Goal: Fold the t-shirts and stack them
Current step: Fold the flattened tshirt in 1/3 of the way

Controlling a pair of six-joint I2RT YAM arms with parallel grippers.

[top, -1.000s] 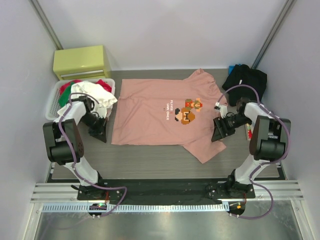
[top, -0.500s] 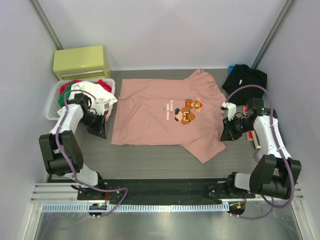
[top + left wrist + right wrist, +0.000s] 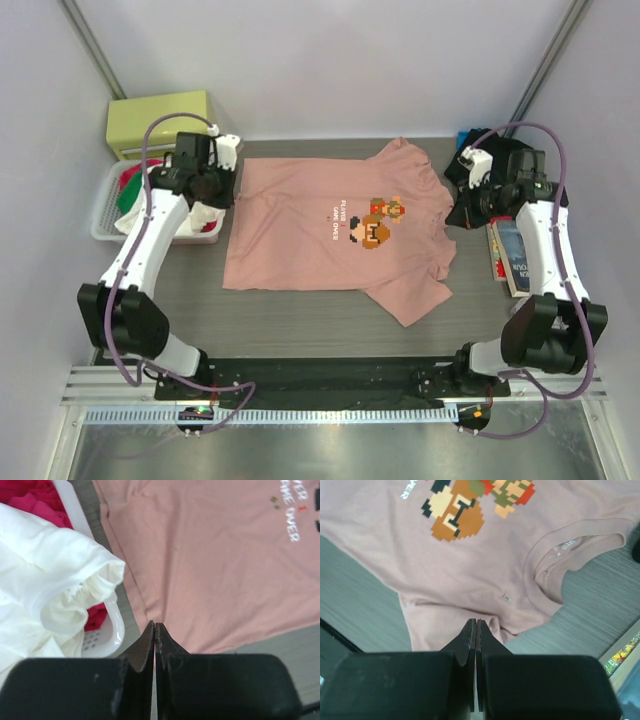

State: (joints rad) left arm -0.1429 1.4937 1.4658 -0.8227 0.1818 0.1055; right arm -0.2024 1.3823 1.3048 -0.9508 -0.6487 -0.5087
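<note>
The salmon-pink t-shirt lies spread flat in the middle of the table, print side up, with its collar toward the right. My left gripper hovers above the shirt's left edge, shut with nothing in it; in the left wrist view its tips hang over the shirt's edge. My right gripper is raised beside the collar, also shut and empty; its tips hang above the shoulder cloth. The black t-shirt lies crumpled at the far right, partly hidden by the right arm.
A white basket at the left holds red clothes and a white garment that spills over its rim. Behind it stands a yellow-green box. Books lie along the right edge.
Both arms have lifted and swung toward the far side of the table. The right gripper has closed from open. The pink shirt has hardly moved.
</note>
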